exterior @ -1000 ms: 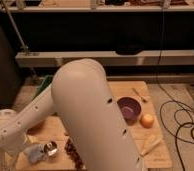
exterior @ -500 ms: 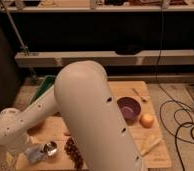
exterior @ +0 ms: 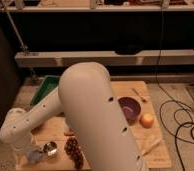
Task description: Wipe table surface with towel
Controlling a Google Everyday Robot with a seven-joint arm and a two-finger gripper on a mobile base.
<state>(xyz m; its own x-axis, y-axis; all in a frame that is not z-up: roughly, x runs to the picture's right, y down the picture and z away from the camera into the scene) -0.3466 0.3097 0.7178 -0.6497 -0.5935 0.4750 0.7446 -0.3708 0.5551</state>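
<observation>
My white arm fills the middle of the camera view and bends down to the left. Its wrist hangs over the front left corner of the wooden table. The gripper is low at that corner, just left of a small metal cup. A pale bluish patch lies right under the gripper; I cannot tell whether it is the towel. No other towel shows.
A bunch of dark grapes lies right of the cup. A purple bowl and an orange sit at the right, with a pale utensil near the front. A green bin stands at the back left. Cables lie on the floor.
The arm's wrist has shifted a little to the right over the table's left edge. The cup, grapes, bowl and orange have not moved.
</observation>
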